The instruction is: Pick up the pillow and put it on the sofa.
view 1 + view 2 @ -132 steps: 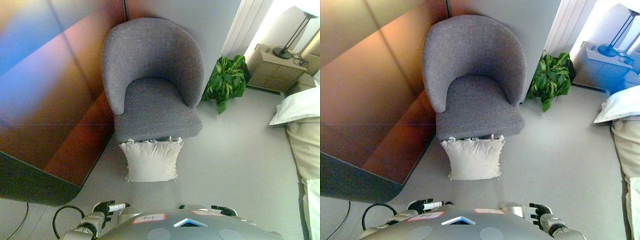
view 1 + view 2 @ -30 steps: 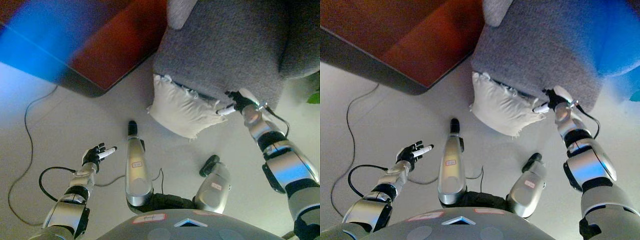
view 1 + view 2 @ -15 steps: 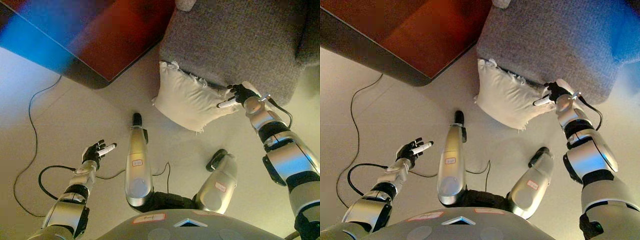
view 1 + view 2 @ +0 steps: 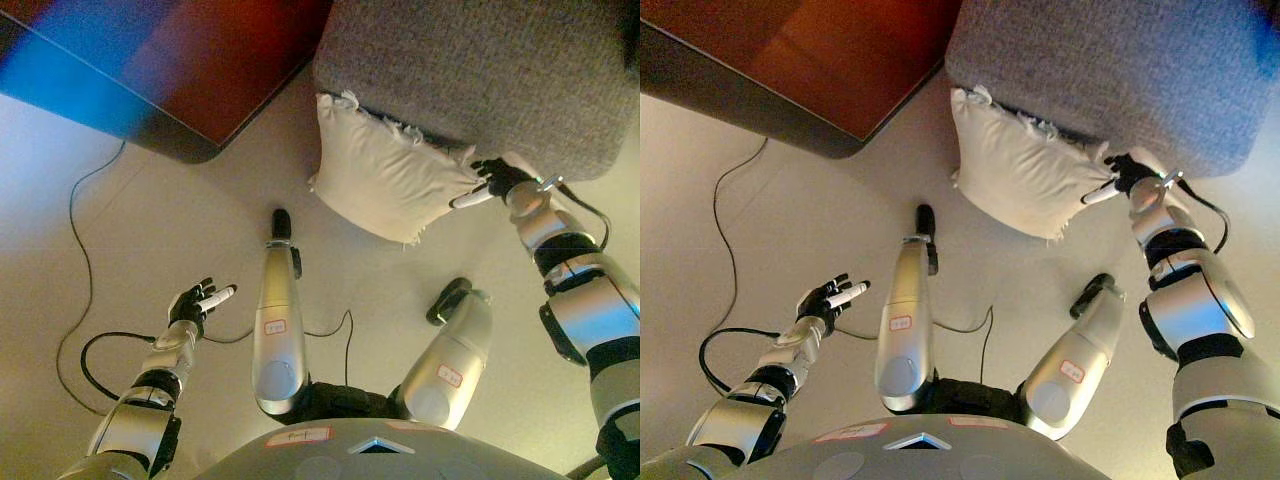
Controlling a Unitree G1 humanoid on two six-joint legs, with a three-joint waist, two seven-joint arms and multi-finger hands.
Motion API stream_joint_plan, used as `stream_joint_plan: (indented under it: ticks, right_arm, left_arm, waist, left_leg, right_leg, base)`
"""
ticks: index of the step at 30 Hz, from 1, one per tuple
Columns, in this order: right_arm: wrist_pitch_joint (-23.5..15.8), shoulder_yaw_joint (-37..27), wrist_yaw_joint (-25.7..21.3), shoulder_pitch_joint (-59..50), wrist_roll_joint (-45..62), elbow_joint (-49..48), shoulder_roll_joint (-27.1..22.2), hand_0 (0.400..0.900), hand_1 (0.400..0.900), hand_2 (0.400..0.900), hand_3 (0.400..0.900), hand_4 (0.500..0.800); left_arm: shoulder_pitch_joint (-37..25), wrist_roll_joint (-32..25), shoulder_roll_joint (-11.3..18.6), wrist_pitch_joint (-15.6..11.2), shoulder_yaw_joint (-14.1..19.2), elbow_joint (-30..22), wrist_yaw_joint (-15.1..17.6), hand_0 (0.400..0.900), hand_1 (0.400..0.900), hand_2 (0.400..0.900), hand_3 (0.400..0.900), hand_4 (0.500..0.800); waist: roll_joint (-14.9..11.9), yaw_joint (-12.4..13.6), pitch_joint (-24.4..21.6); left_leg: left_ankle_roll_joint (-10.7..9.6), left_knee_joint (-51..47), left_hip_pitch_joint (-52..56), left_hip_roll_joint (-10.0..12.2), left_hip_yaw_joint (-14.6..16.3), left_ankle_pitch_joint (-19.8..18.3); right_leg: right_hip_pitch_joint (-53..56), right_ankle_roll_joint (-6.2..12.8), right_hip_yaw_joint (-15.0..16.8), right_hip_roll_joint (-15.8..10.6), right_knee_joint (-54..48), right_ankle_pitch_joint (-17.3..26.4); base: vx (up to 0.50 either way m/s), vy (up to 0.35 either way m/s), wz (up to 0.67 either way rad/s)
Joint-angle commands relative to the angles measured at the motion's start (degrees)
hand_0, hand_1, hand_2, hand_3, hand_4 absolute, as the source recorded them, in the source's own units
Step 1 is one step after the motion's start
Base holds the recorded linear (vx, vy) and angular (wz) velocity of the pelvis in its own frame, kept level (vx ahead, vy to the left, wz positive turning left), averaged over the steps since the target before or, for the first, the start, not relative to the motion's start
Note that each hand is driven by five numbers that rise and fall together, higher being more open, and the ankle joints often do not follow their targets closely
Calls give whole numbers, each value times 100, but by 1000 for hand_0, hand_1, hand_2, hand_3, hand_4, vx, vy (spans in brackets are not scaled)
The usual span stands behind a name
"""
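right hand (image 4: 497,181) pinching the corner of the cream tasselled fabric pillow (image 4: 388,177) propped against the grey upholstered sofa (image 4: 480,70), ready for lifting; left hand (image 4: 193,303) loosely spread, idle above the floor.

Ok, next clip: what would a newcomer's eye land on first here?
First the cream pillow, leaning on the floor against the front of the grey sofa at upper right. The right hand sits at the pillow's right corner, though whether it grips the cloth cannot be told. The left hand hangs open over bare floor at lower left, far from the pillow.
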Motion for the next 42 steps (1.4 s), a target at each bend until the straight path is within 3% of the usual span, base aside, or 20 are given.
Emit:
stream_joint_plan:
  ticks: [1, 15, 26, 34, 35, 36, 42]
  right_arm:
    - [-114, -64, -84, -786, -11, -93, -560, 900, 900, 900, 900, 800]
    - [-109, 354, 77, -1802, -115, -178, -693, 900, 900, 900, 900, 800]
    - [-55, 438, 266, -2161, 141, -447, -689, 900, 900, 900, 900, 800]
    - [-222, 344, 822, -2346, 826, -429, -502, 900, 900, 900, 900, 800]
    - [-361, 342, 860, -2371, 740, -401, -480, 771, 771, 771, 771, 722]
    - [-432, 367, 820, -2381, 710, -395, -474, 400, 400, 400, 400, 500]
    - [-625, 306, 637, -2384, 664, -414, -521, 400, 400, 400, 400, 500]
  left_arm:
    - [236, -334, 415, -157, -118, -18, 75, 900, 900, 900, 900, 800]
    - [636, -607, 280, -481, -133, -130, -318, 900, 900, 900, 900, 800]
    - [943, -806, 229, -684, -159, -474, -423, 900, 900, 900, 900, 800]
    - [1085, -969, 229, -919, -104, -535, -490, 900, 900, 900, 900, 800]
    - [1100, -979, 229, -946, -78, -530, -524, 900, 900, 900, 900, 800]
    - [1112, -987, 231, -976, -73, -532, -542, 900, 900, 900, 900, 800]
    - [1194, -962, 243, -1048, -6, -635, -620, 900, 900, 900, 900, 800]
  waist:
    - [178, 65, 142]
    - [497, 192, 149]
    - [626, 316, 149]
    - [696, 414, 149]
    - [702, 424, 149]
    - [703, 433, 149]
    - [680, 489, 149]
  left_leg:
    - [170, 281, 243, 242, -40, -493]
    - [282, 704, -579, 110, 15, -693]
    - [374, 917, -1194, -10, -84, -729]
    - [405, 1187, -1741, -139, -186, -782]
    - [406, 1221, -1792, -143, -195, -790]
    - [415, 1238, -1824, -149, -200, -792]
    - [415, 1237, -1893, -130, -231, -748]
  right_leg:
    - [-575, -123, 681, -43, 82, 224]
    - [-1447, -164, 900, -32, 517, 147]
    - [-2097, -250, 1037, 12, 754, 183]
    - [-2680, -323, 1132, 48, 1038, 160]
    - [-2743, -338, 1141, 47, 1082, 144]
    - [-2782, -347, 1140, 42, 1102, 142]
    - [-2816, -351, 1074, -1, 1142, 127]
  base:
    - [-59, 78, 4]
    - [-5, 65, 2]
    - [10, 39, 1]
    - [-21, 24, -3]
    - [-35, 33, -6]
    - [-44, 33, -6]
    - [-34, 1, -4]
